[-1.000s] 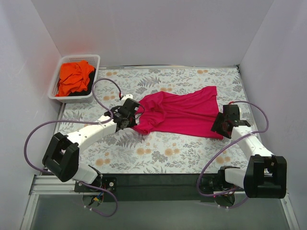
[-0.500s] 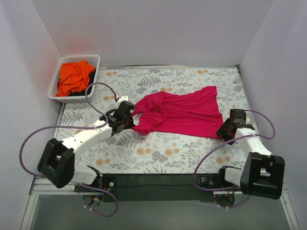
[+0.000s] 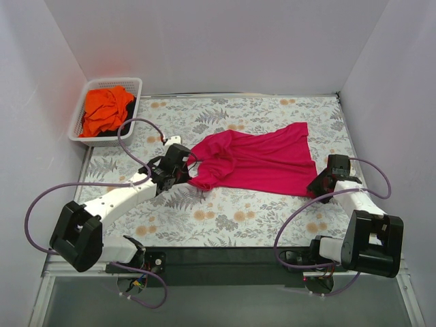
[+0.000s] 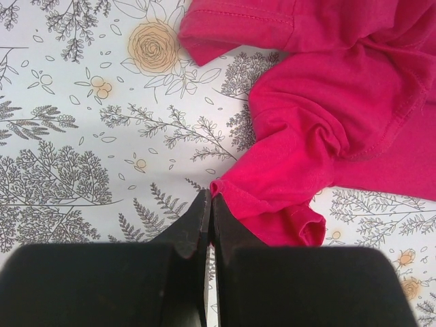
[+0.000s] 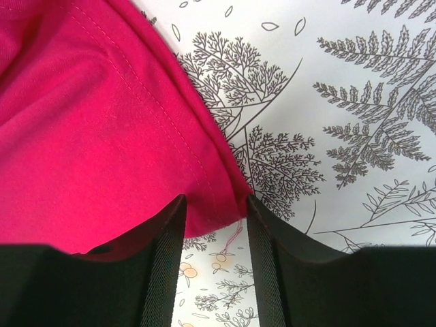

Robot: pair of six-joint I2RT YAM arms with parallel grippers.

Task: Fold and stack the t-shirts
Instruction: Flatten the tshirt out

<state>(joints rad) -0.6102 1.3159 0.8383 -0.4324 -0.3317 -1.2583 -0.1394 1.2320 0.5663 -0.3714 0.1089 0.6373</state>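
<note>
The magenta-pink t-shirt (image 3: 259, 160) lies spread and rumpled on the floral table. My left gripper (image 3: 186, 174) is at the shirt's left sleeve. In the left wrist view it (image 4: 208, 199) is shut, with its tips pinching the sleeve edge of the shirt (image 4: 327, 109); pink cloth shows between the jaws. My right gripper (image 3: 319, 185) is at the shirt's near right corner. In the right wrist view it (image 5: 215, 201) is open, with the hem corner of the shirt (image 5: 82, 122) lying between the fingers. The orange t-shirt (image 3: 105, 110) is bunched in the basket.
The white slatted basket (image 3: 102, 140) stands at the far left corner, against the left wall, with something dark under the orange cloth. White walls close the table on three sides. Purple cables loop beside both arms.
My right gripper has moved down to the shirt's near right corner. My left gripper has stayed almost still at the sleeve. The shirt has hardly moved.
</note>
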